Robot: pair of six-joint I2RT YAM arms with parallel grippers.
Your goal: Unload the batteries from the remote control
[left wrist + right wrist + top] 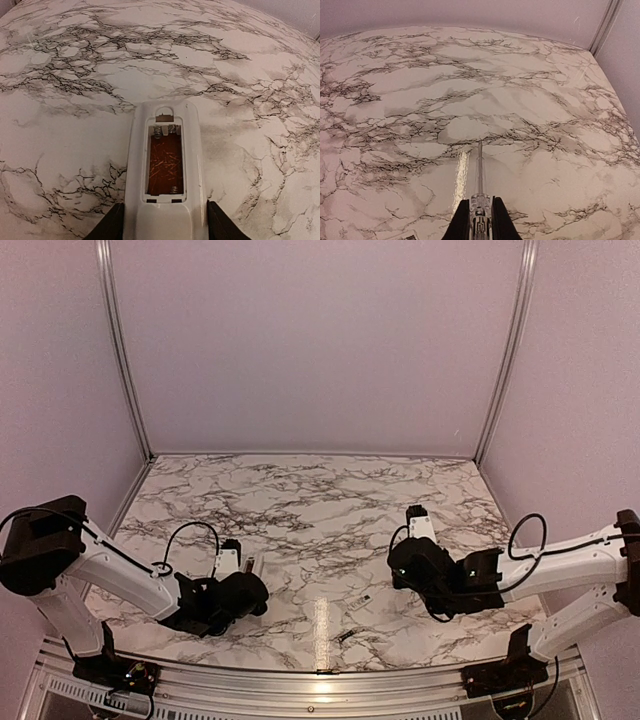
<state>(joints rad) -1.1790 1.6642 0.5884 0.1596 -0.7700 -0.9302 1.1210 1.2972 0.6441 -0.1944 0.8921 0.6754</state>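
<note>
My left gripper point(165, 222) is shut on the near end of the white remote control point(136, 150), one dark finger on each side. The remote's recess point(165, 165) faces up, uncovered, with a reddish-brown floor and bare springs; no batteries lie in it. From above, the left gripper point(243, 585) sits low at the table's near left with the remote point(250, 565) pointing away. A tiny dark slim piece point(345, 636), possibly a battery, lies near the front edge. My right gripper point(480, 215) is shut on a thin grey rod point(480, 165) with a clear handle.
A small pale piece point(365, 598) lies on the marble table point(320, 500) between the arms. A corner of a labelled flat piece point(402, 235) shows at the bottom left of the right wrist view. Lilac walls and metal posts point(125, 350) close the back and sides.
</note>
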